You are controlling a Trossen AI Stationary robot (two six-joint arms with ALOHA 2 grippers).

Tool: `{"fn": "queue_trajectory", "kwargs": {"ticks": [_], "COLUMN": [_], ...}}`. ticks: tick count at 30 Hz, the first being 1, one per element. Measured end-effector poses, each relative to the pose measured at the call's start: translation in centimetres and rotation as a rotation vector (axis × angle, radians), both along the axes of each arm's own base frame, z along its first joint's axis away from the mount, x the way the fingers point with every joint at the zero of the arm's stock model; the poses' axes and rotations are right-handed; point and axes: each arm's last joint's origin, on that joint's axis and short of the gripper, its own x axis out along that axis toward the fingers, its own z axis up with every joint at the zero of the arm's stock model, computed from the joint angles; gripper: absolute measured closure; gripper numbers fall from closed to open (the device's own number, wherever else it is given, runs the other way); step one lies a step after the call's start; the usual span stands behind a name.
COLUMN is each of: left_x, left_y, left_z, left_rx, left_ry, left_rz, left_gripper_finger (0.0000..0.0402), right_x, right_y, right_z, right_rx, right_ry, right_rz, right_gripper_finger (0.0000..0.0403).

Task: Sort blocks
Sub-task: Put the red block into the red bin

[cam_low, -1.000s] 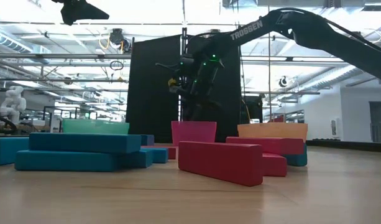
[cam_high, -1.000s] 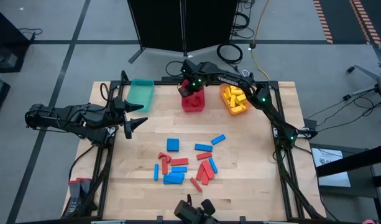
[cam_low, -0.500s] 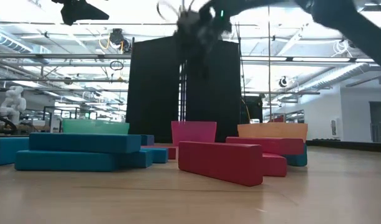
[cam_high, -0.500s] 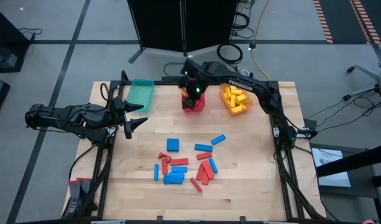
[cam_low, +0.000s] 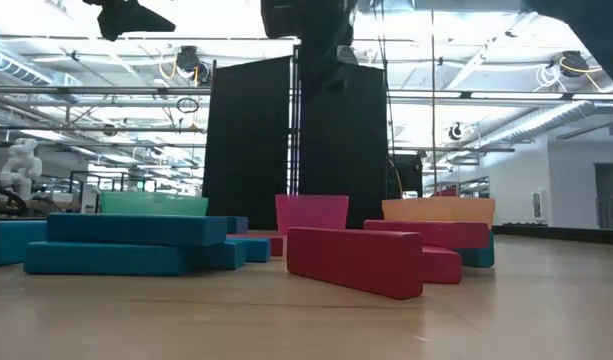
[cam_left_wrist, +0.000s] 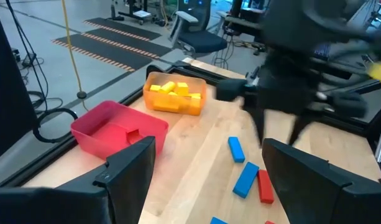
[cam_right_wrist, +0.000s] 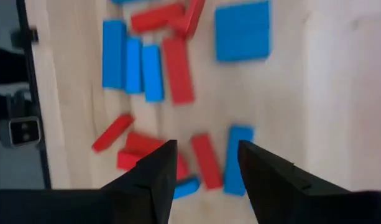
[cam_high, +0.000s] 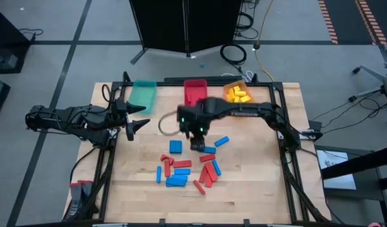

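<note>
Red and blue blocks [cam_high: 187, 167] lie scattered flat on the wooden table near its middle; in the right wrist view the blocks [cam_right_wrist: 178, 68] show below the fingers. My right gripper [cam_high: 197, 142] hangs over the far side of this scatter, pointing steeply down, open and empty [cam_right_wrist: 206, 165]. It also shows in the left wrist view as my right gripper [cam_left_wrist: 278, 127], above the table with its fingers apart. My left gripper [cam_high: 141, 117] waits open at the table's left edge, high up, holding nothing.
Three bins stand along the far edge: a teal bin [cam_high: 143, 94], a red bin [cam_high: 194, 91] with a red block inside [cam_left_wrist: 132, 133], and an orange bin [cam_high: 238, 94] with yellow blocks. A blue square block [cam_high: 175, 147] lies left of my right gripper.
My right gripper has risen out of the red bin and swung quickly toward the table's near edge, and is still moving above the scattered blocks. It has rolled about its own axis on the way. The blocks on the table have not moved.
</note>
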Motion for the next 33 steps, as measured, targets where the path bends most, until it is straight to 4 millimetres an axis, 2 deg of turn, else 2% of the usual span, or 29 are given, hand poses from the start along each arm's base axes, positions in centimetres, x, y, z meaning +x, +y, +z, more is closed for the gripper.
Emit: {"fn": "queue_trajectory", "kwargs": {"ticks": [6, 13, 23, 28, 33], "left_x": [0.0, 0.0, 0.0, 0.0, 0.0], "left_y": [0.0, 0.0, -0.1, -0.2, -0.2], "left_z": [0.0, 0.0, 0.0, 0.0, 0.0], "left_rx": [-0.003, 0.009, 0.022, 0.016, 0.013], "left_ry": [0.0, 0.005, 0.012, 0.013, 0.013], "left_rz": [-0.01, -0.015, -0.045, -0.064, -0.07], "left_gripper_finger": [0.01, 0.01, 0.01, 0.01, 0.01], "right_x": [-1.5, -2.1, -2.6, -2.1, -2.5], "right_y": [3.9, 7.1, 9.5, 10.5, 11.0], "right_z": [-1.9, -4.5, -8.6, -9.0, -9.1], "right_rx": [-0.071, -0.143, -0.114, -0.084, -0.136], "right_ry": [0.217, 0.309, 0.36, 0.298, 0.3], "right_rz": [-0.058, -0.246, -0.442, -0.504, -0.59], "right_gripper_finger": [0.0236, 0.0236, 0.0191, 0.0164, 0.0153]}}
